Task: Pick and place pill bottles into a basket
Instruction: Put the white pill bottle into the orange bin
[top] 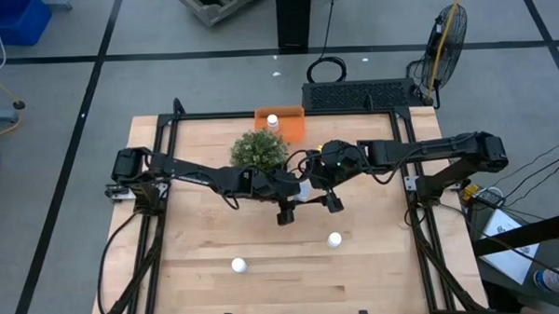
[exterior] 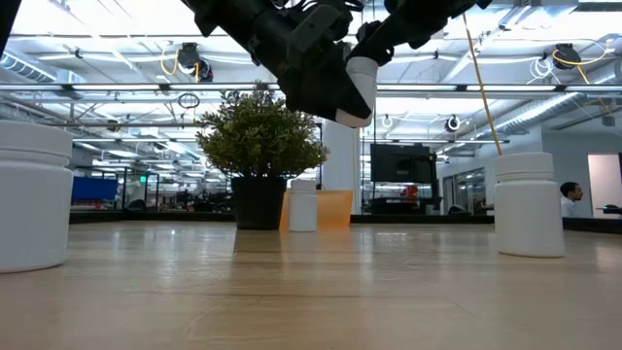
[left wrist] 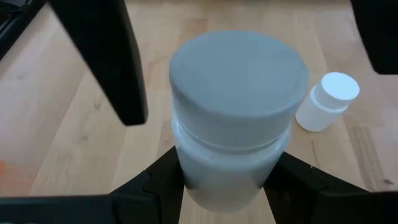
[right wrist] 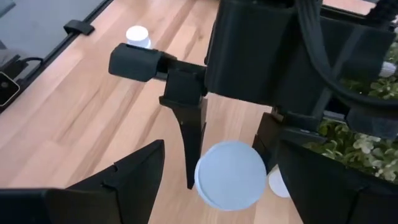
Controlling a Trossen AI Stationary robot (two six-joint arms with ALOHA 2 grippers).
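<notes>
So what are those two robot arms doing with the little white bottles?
The left gripper is holding one pill bottle up in the air over the middle of the table, right next to the open right gripper. One bottle already sits in the orange basket behind the potted plant. Two more bottles wait on the table.

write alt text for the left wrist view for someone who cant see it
A white pill bottle with a white cap fills the middle, clamped between the left gripper's dark fingers above a wooden table. A second pill bottle stands on the table beyond it.
</notes>
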